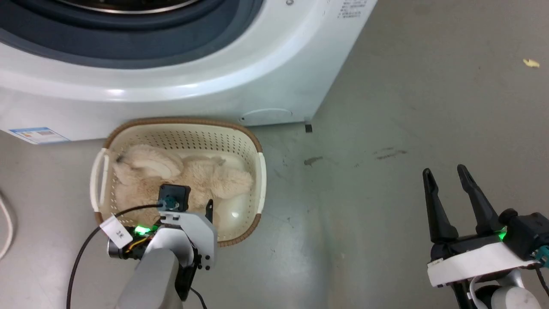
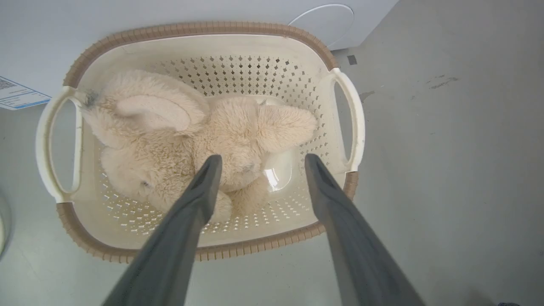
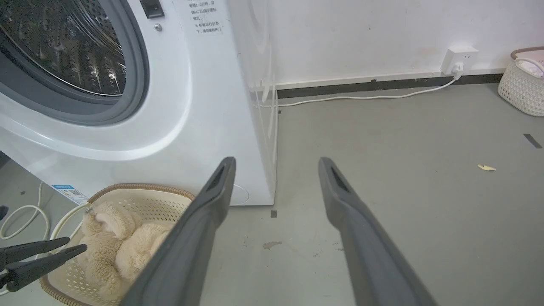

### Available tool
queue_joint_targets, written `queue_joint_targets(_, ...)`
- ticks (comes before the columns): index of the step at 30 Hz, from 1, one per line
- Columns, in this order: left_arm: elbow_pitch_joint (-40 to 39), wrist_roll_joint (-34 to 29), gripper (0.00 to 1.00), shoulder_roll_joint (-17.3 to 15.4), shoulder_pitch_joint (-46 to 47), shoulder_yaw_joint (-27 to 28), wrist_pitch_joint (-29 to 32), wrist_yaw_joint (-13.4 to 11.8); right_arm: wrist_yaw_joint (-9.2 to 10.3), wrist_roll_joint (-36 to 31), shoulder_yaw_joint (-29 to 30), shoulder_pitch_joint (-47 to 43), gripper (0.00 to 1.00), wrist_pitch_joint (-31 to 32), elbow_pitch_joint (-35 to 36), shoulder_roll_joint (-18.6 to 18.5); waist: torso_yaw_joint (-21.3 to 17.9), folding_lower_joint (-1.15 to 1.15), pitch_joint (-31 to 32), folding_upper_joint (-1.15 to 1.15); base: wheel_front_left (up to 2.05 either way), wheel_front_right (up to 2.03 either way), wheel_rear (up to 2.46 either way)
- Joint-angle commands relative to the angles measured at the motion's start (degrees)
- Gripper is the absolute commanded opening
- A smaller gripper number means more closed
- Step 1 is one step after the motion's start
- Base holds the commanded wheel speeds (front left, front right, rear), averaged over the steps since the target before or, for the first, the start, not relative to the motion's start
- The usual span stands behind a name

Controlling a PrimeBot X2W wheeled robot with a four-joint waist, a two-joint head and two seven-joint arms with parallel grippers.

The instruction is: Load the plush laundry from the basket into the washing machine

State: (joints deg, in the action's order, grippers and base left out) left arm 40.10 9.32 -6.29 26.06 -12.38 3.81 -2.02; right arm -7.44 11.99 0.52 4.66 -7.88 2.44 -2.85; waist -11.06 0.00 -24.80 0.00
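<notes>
The cream-beige teddy bear (image 1: 180,176) lies on its side in the cream basket (image 1: 240,133) with the brown rim, which sits on the floor against the washing machine (image 1: 214,77). My left gripper (image 2: 262,158) hangs open just above the bear (image 2: 170,140), one finger over its body and the other over the basket's bare bottom (image 2: 280,170). Away to the right, my right gripper (image 1: 446,174) stands open over bare floor, holding nothing. The right wrist view shows the steel drum (image 3: 55,46) uncovered inside its grey gasket.
Grey floor stretches to the right of the washer. A yellow scrap (image 1: 531,63) lies on it. A white cable (image 3: 361,97) runs along the wall to a socket (image 3: 459,59), and another pale basket (image 3: 522,85) stands far right. A white hose (image 3: 21,216) loops left of the basket.
</notes>
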Motion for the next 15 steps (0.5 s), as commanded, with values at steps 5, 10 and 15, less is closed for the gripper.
queue_joint_targets(5,4.0,1.1,1.00,-1.3,3.9,-1.3,0.0,-0.9,-0.03,1.7,-0.3,1.7,1.00,-1.1,0.6,-0.2,-1.3,0.00,-3.5,0.00,0.00,0.00,0.00)
queue_joint_targets(10,7.0,2.3,1.00,-2.0,6.6,-1.9,0.1,-1.5,-0.03,2.6,-0.5,2.4,1.00,-1.7,0.9,-0.3,-2.1,0.00,-6.3,0.00,0.00,0.00,0.00)
queue_joint_targets(15,10.0,3.8,1.00,-2.8,9.5,-2.2,0.1,-2.4,-0.03,3.8,-1.5,2.8,1.00,-2.3,1.2,-0.3,-2.8,0.00,-8.9,0.00,0.00,0.00,0.00)
